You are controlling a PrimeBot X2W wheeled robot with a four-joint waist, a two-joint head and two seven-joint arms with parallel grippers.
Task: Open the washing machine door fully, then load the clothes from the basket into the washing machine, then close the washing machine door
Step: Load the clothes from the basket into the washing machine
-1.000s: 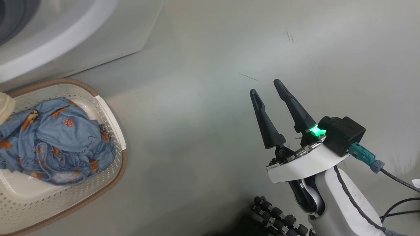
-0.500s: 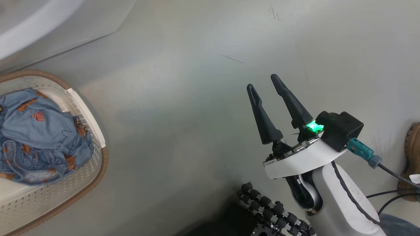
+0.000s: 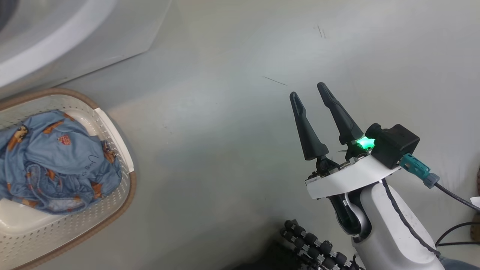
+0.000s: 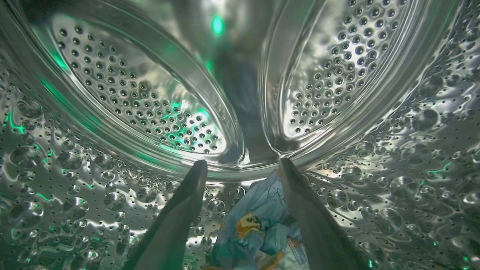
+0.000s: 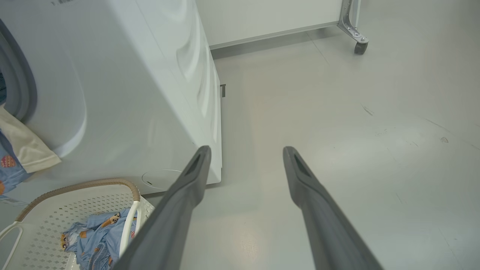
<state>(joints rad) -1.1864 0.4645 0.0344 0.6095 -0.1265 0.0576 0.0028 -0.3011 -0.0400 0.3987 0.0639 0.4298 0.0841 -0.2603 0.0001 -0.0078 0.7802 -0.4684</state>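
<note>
- While the left gripper [image 4: 243, 162] reaches inside the steel drum [image 4: 142, 97] of the washing machine [image 5: 131, 93], its fingers stand spread apart, released.
- One blue printed garment [image 4: 258, 221] lies crumpled on the drum wall, between and below those fingers, near their bases.
- The right gripper [image 3: 307, 90] hangs over the grey floor [image 3: 225, 150], fingers apart, grasping nothing.
- Well to its left sits the basket [image 3: 93, 221] with more clothes [image 3: 56, 161] heaped inside, the washing machine just beyond it.
</note>
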